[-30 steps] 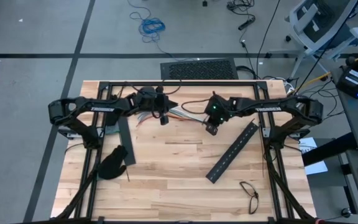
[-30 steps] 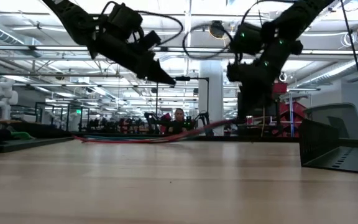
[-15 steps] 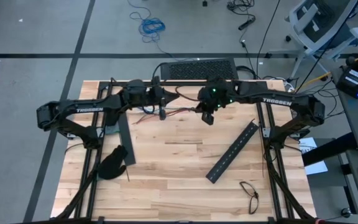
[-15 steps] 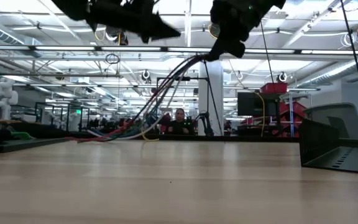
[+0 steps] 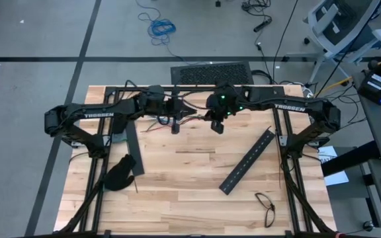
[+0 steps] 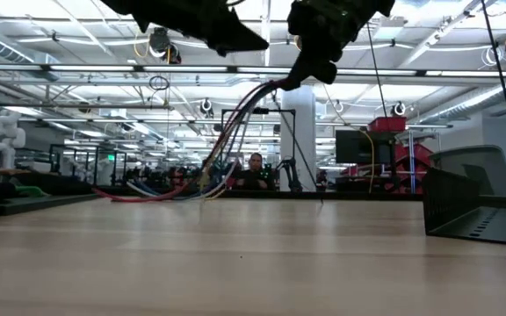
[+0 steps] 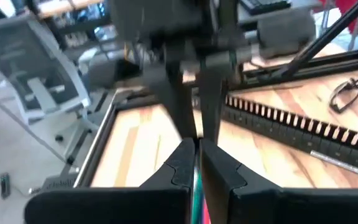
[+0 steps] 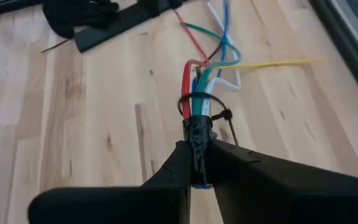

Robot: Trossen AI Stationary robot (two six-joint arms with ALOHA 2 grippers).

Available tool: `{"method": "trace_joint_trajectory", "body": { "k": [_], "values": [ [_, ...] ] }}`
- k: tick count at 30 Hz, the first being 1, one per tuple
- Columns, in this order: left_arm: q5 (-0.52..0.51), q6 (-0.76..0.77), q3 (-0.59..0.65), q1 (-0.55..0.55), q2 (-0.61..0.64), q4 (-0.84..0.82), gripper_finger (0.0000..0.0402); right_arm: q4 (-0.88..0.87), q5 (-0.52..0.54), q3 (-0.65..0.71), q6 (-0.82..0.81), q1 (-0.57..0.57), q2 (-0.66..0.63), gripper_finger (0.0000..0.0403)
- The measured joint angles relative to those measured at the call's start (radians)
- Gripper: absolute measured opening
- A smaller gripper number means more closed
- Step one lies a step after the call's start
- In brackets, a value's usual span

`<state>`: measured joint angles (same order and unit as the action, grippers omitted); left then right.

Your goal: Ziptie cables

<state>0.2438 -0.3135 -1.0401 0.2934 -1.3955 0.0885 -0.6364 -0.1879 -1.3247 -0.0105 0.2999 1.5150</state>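
The cables [image 8: 199, 84], red, blue, green, white and yellow, are gathered into one bundle and held above the far middle of the worktop [image 5: 177, 178]. One end of the bundle is clamped between the closed fingers of the right gripper [image 8: 196, 163], and from there the wires hang down to the wood, where their free ends are splayed apart [image 6: 183, 189]. A ziptie [image 8: 199, 106] is looped around the bundle just ahead of the right fingers, its head sitting at one side and its thin tail sticking out beyond it. In the low view the cables [image 6: 235, 132] are seen slanting from the right gripper [image 6: 310, 72] down to the far part of the worktop.

The left gripper [image 5: 174, 125] is held close beside the right gripper [image 5: 215, 125], somewhat higher, with its fingers [image 7: 219, 171] pressed together; a sliver of green and red is seen in the slit between them, but whether anything is gripped cannot be told.

One slotted black bar [image 5: 247, 162] lies diagonally right of the middle of the worktop, and another [image 5: 133, 149] lies on the left part. A black glove [image 5: 119, 173] lies on the left part, touching the near end of the second bar. Eyeglasses [image 5: 266, 205] lie near the right front corner.
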Motion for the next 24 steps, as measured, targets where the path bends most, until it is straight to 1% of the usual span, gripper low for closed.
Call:
{"method": "trace_joint_trajectory", "body": {
  "k": [3,10,15,18,22,24],
  "values": [
    [-0.003,-0.011,-0.012,-0.007,-0.010,0.007,0.0025,0.032,-0.002,0.000,-0.003,-0.016,0.019,0.0029],
    [-0.010,-0.035,-0.011,-0.021,-0.024,-0.059,0.0025,0.103,0.009,0.000,-0.033,-0.019,0.020,0.0029],
    [-0.011,-0.041,-0.010,-0.027,-0.027,-0.067,0.0025,0.100,0.008,0.000,-0.038,-0.021,0.031,0.0029],
    [-0.013,-0.041,-0.010,-0.027,-0.029,-0.106,0.0025,0.135,0.007,0.000,-0.056,-0.021,0.030,0.0029],
    [-0.018,-0.041,-0.010,-0.031,-0.043,-0.117,0.0025,0.151,0.005,-0.003,-0.068,-0.023,0.030,0.0029],
    [-0.035,-0.042,-0.009,-0.032,-0.043,-0.125,0.0025,0.149,0.005,-0.008,-0.068,-0.026,0.030,0.0029]
  ]
}}
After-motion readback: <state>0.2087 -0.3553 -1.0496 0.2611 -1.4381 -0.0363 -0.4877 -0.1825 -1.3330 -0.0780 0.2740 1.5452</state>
